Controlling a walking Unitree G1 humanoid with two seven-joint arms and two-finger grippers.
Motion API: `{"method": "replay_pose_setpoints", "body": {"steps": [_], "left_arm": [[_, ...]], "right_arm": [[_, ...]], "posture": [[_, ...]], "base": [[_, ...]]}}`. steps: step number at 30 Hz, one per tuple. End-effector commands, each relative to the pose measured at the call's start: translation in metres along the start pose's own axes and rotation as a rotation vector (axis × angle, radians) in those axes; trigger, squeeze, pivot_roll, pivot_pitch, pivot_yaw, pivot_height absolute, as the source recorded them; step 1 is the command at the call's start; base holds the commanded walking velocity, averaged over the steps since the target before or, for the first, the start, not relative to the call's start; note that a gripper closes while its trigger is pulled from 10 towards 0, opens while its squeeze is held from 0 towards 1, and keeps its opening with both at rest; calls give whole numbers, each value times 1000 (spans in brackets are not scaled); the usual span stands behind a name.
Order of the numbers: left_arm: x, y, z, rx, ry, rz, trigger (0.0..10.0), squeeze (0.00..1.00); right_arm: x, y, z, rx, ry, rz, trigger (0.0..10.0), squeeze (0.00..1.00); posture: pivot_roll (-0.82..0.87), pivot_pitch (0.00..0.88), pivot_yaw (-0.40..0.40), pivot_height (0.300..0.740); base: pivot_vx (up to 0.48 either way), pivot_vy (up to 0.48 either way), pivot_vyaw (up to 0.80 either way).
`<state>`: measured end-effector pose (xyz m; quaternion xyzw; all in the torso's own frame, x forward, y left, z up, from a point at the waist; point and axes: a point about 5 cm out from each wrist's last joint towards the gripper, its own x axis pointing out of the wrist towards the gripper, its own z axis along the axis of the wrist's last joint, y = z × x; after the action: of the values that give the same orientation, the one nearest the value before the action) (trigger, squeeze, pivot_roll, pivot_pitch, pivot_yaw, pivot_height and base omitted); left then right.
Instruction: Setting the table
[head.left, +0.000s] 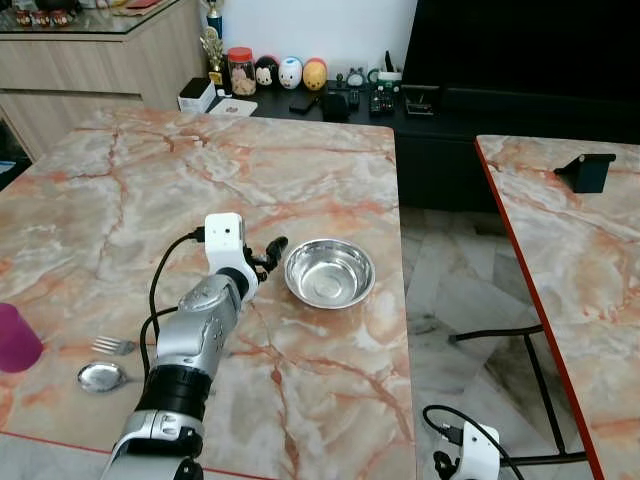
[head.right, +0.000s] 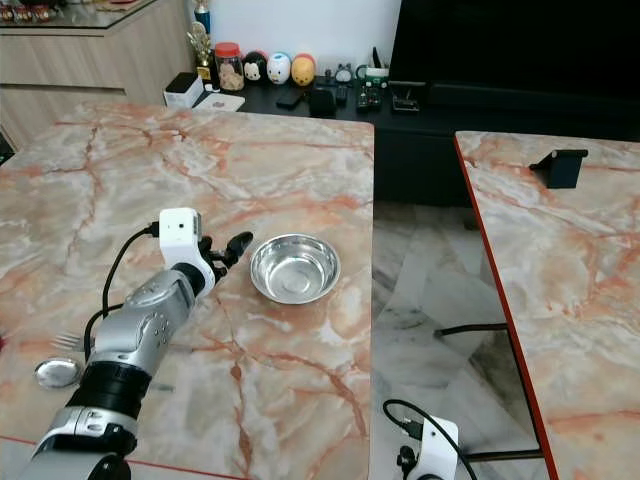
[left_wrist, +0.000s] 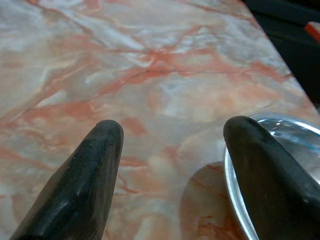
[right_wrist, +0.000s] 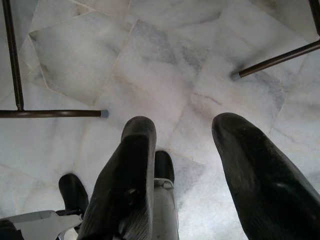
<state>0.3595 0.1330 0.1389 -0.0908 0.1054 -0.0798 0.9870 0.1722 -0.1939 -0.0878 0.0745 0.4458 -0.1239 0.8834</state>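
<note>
Two marble tables (head.left: 320, 180) sit ahead of me, with a strip of pale floor (head.left: 450, 290) between them. On the nearer one my left gripper (head.left: 268, 253) reaches out over the top, its fingers (left_wrist: 85, 185) spread apart and holding nothing — the wrist view has one tip just over the rim of the steel bowl (head.left: 329, 272), though I can't say if it touches. That bowl stands upright, just beside the gripper and near the table's right edge. Back toward the near-left corner lie a fork (head.left: 114, 346) and a spoon (head.left: 102, 376), close together, with a purple cup (head.left: 17, 338) at the far left edge. My right gripper (right_wrist: 195, 165) hangs low beside the table, pointing at the floor, fingers spread — table legs (right_wrist: 50, 113) and the robot's foot (right_wrist: 72, 192) show beneath it. A small dark stand (head.left: 587, 170) rests on the second table.
</note>
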Motion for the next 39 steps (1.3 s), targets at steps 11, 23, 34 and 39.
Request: {"method": "replay_pose_setpoints", "body": {"steps": [11,23,34,39], "left_arm": [[12,-14,0,-15,70,-34,10000,0],[13,-16,-6,17,97,-16,10000,0],[14,-36,-13,64,178,-113,10000,0],[13,-34,-15,72,192,-102,10000,0]], "right_arm": [[0,0,-2,2,11,1,10000,0],[0,1,-3,7,13,3,10000,0],[0,1,-3,14,16,9,10000,0],[0,2,-3,14,16,11,10000,0]], "posture": [[79,0,-20,740],[80,0,-15,740],[79,0,-15,740],[79,0,-15,740]], "base": [[0,0,0],[0,0,0],[0,0,0],[0,0,0]]}}
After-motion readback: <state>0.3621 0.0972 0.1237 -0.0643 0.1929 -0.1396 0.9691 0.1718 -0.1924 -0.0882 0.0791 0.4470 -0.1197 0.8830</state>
